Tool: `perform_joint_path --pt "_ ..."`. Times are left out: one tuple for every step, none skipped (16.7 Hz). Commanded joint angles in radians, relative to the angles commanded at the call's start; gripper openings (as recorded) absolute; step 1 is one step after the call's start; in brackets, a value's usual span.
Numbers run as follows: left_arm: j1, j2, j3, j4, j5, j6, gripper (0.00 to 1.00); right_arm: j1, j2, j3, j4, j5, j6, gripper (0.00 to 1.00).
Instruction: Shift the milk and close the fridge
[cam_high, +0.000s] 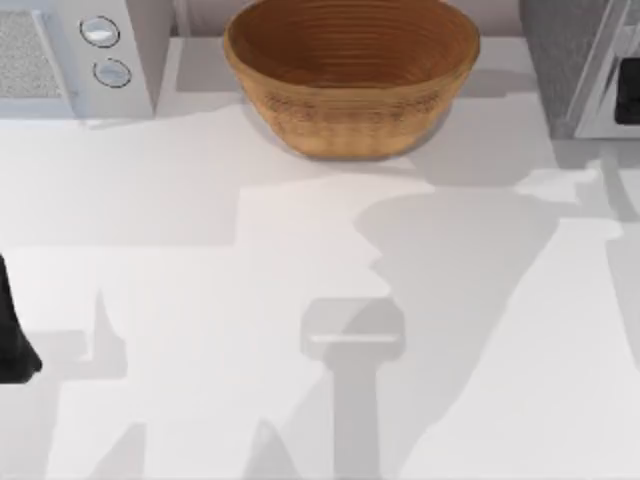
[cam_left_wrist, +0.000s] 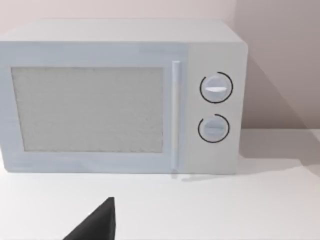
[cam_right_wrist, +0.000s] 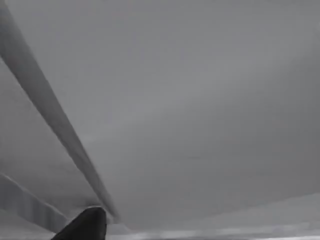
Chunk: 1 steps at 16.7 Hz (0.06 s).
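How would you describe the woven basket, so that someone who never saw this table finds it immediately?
Look at the back edge of the white table, in the middle, between the white box with two round knobs on the left and the grey fridge on the right. There stands the woven basket, a wide round bowl. It alone is brown and ribbed; its neighbours are pale, boxy cabinets.

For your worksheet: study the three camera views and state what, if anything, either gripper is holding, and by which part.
It cannot be told. One dark fingertip shows before the white box with two knobs, another close against a grey surface. No held object is visible.
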Motion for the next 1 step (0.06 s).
perform_joint_path --pt "0.000 0.000 0.000 0.000 0.000 0.000 1.00 0.000 0.000 0.000 0.000 0.000 0.000 1.00"
